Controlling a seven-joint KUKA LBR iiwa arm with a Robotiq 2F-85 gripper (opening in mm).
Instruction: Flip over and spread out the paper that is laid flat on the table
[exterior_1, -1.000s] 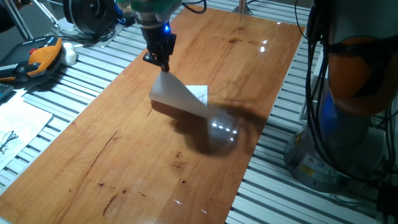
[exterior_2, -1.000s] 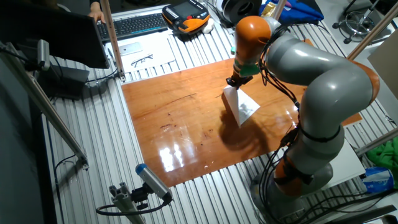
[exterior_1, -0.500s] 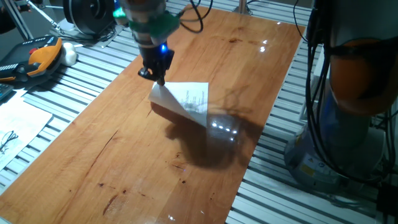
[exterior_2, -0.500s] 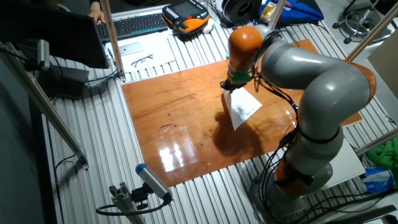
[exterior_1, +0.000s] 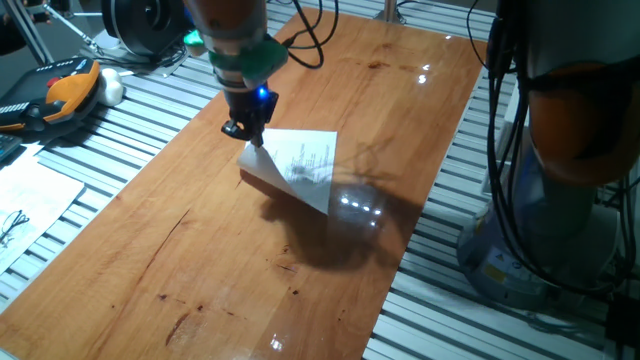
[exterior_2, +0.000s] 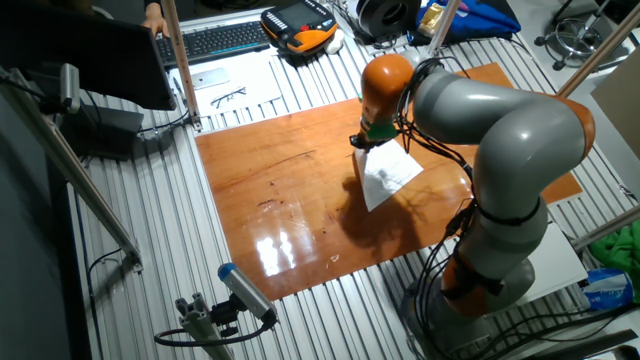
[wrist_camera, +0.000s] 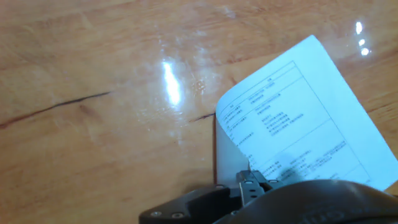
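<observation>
The paper (exterior_1: 296, 164) is a white sheet with its printed face turned up, folding over on the table (exterior_1: 200, 250). My gripper (exterior_1: 252, 137) is shut on the sheet's left corner and holds it well above the wood. The sheet slopes down from the gripper to the right, where its far edge rests on the table. It also shows in the other fixed view (exterior_2: 388, 172) under my gripper (exterior_2: 362, 143). In the hand view the printed face (wrist_camera: 292, 124) fills the right side and one fingertip (wrist_camera: 249, 185) grips its lower edge.
Grey ribbed metal slats (exterior_1: 110, 140) surround the board. An orange and black handset (exterior_1: 62, 88) and a printed sheet with glasses (exterior_1: 25, 205) lie at the left. The arm's base (exterior_1: 560, 150) stands at the right. A keyboard (exterior_2: 215, 40) lies at the far side.
My gripper has moved left and lower with the corner. The sheet has turned further over, so more of the printed face shows.
</observation>
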